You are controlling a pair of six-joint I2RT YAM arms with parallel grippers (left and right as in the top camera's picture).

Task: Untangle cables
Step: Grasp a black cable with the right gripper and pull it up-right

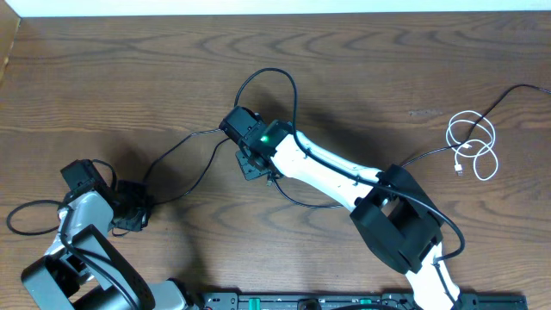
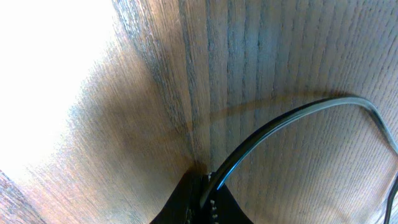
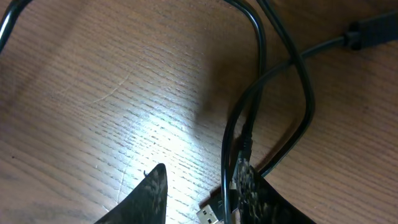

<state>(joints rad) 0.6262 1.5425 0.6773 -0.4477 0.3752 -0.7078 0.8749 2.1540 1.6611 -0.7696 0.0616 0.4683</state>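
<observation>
Jaws of the left gripper (image 2: 205, 185) are pinched shut on a black cable (image 2: 298, 112), which leaves the fingertips and arcs off to the right over the wood grain. Overhead, this gripper sits at the near left of the table (image 1: 103, 82). The held cable runs from it toward the middle.

Right gripper (image 3: 202, 196): jaws stand partly apart, with bare wood showing between them. Black strands (image 3: 227, 143) run down against the inner edge of one finger and do not look clamped. The other finger touches nothing. A small metal USB plug (image 3: 209, 216) lies on the table between the fingertips. Beyond the fingers the strands cross one another and form a loop.

Overhead, the right gripper is at mid-table, over the tangle. One loop of black cable bulges to the far side of it, and another strand passes under the white forearm (image 1: 323, 168).

White cable (image 1: 473, 148): coiled loosely at the far right, well apart from both grippers with a black strand crossing it.
</observation>
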